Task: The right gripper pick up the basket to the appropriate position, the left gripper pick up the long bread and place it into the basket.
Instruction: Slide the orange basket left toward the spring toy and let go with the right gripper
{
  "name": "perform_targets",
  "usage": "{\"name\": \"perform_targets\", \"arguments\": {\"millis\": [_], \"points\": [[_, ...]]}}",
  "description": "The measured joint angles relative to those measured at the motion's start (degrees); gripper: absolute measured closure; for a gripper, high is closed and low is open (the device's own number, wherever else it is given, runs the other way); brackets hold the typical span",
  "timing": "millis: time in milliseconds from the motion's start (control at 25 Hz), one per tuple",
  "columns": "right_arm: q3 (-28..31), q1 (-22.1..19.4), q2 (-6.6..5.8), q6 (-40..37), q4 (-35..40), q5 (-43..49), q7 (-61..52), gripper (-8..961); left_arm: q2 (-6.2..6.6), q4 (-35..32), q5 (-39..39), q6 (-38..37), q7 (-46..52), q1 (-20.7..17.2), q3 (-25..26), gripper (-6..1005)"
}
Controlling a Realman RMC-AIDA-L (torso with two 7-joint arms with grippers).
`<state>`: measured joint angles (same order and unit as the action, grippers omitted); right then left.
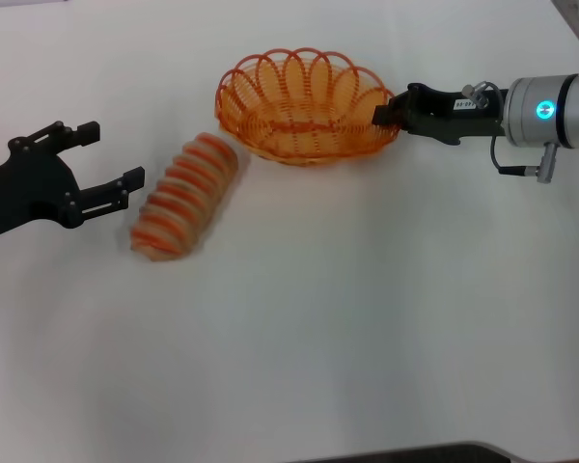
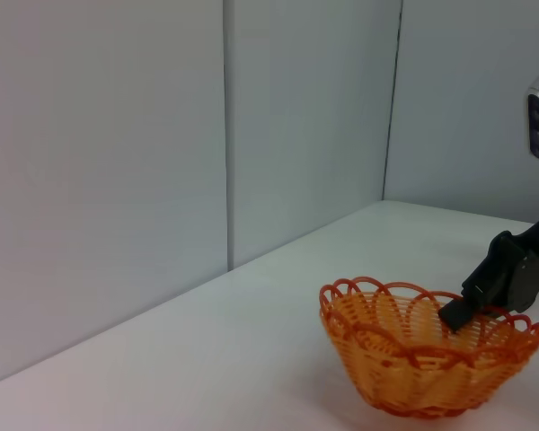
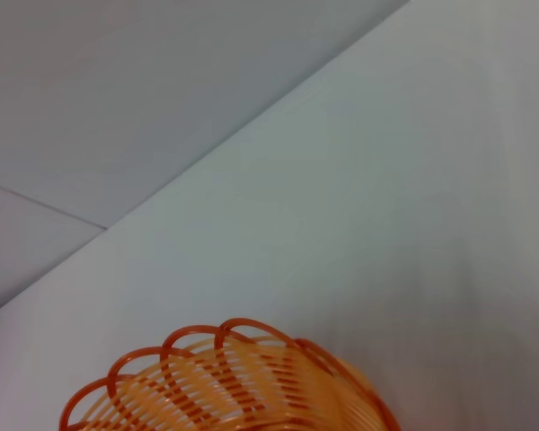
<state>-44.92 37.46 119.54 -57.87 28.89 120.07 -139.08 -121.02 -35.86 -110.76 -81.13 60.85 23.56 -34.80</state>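
The orange wire basket (image 1: 304, 104) stands on the white table at the back centre. My right gripper (image 1: 384, 114), on the blue-lit arm, is shut on the basket's right rim; the left wrist view shows its finger (image 2: 458, 314) inside the rim of the basket (image 2: 413, 364). The basket's rim also shows in the right wrist view (image 3: 225, 382). The long bread (image 1: 184, 197), tan with orange-red stripes, lies at a slant left of the basket. My left gripper (image 1: 114, 159) is open, just left of the bread and clear of it.
The white table (image 1: 367, 318) stretches wide in front of the bread and basket. A grey panelled wall (image 2: 162, 162) stands behind the table's far edge. A dark edge shows at the table's front (image 1: 434, 453).
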Motion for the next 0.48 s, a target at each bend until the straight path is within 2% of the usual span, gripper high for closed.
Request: {"name": "perform_targets", "arguments": {"millis": [320,480], "points": [[0.41,0.0,-0.2,-1.02,-0.08,-0.03,-0.19,851,0.09,0.0,0.0,0.01,-0.09,0.1,0.0,158],[0.45,-0.02,-0.21,-1.26,-0.07,-0.04,-0.37,741,0.09,-0.05,0.0,0.01,-0.12,0.1,0.0,158]]}}
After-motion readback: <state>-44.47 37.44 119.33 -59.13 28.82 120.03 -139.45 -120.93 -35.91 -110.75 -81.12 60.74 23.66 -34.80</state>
